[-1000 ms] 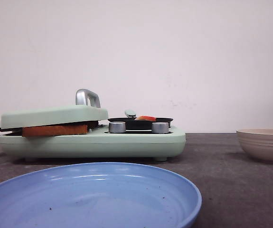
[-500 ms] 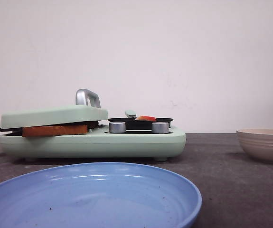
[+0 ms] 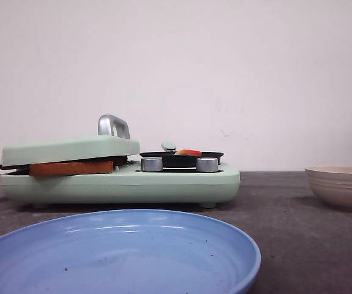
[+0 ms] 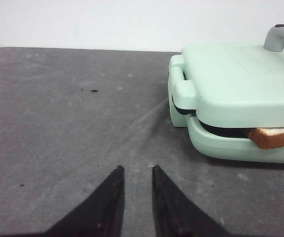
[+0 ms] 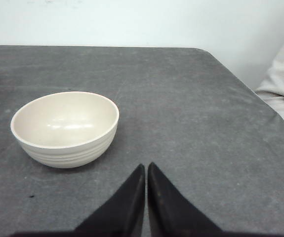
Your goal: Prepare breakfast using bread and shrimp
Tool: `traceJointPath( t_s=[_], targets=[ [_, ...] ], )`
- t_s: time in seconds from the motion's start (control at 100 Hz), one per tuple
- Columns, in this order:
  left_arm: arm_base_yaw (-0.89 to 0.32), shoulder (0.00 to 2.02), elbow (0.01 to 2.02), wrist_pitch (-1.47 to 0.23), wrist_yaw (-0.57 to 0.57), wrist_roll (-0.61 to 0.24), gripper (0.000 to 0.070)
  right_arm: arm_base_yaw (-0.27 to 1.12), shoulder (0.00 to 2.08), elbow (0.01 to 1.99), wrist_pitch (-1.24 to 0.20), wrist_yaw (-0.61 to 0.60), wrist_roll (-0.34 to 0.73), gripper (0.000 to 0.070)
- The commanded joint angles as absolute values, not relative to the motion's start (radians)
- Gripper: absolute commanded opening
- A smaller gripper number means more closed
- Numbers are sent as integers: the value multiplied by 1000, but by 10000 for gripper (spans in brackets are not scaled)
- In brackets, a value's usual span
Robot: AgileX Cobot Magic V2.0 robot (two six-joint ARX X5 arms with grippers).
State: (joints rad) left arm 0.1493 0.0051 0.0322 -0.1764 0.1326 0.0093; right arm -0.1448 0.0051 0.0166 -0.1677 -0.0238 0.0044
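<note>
The bread point(image 3: 71, 167) lies pressed under the shut lid of the mint-green breakfast maker point(image 3: 163, 184), its brown crust edge showing; the same crust corner of the bread point(image 4: 275, 138) pokes out in the left wrist view. An orange-red shrimp point(image 3: 189, 152) rests in the small black pan point(image 3: 182, 159) on the maker's right half. My left gripper point(image 4: 136, 169) hovers over bare table beside the maker, open by a narrow gap, holding nothing. My right gripper point(image 5: 146, 167) is shut and empty, just off the beige bowl point(image 5: 65, 127). Neither gripper shows in the front view.
A blue plate point(image 3: 117, 254) sits nearest the front view camera. The beige bowl point(image 3: 341, 185) stands at the right. Two silver knobs point(image 3: 152, 164) front the pan, and a silver handle point(image 3: 112, 125) tops the lid. The table's right edge point(image 5: 250, 94) has cloth beyond it.
</note>
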Motion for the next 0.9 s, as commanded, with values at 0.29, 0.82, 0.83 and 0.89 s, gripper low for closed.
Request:
traceJointPath(
  t_s=[0.29, 0.82, 0.83, 0.89],
  targets=[
    [150, 3, 14, -180, 131, 18, 17, -147, 4, 12, -154, -24, -1, 0],
    [11, 3, 14, -180, 131, 18, 17, -146, 4, 12, -154, -24, -1, 0],
    [11, 3, 14, -180, 131, 18, 17, -146, 4, 12, -154, -24, -1, 0],
    [11, 3, 14, -180, 131, 18, 17, -146, 4, 12, -154, -24, -1, 0]
  ],
)
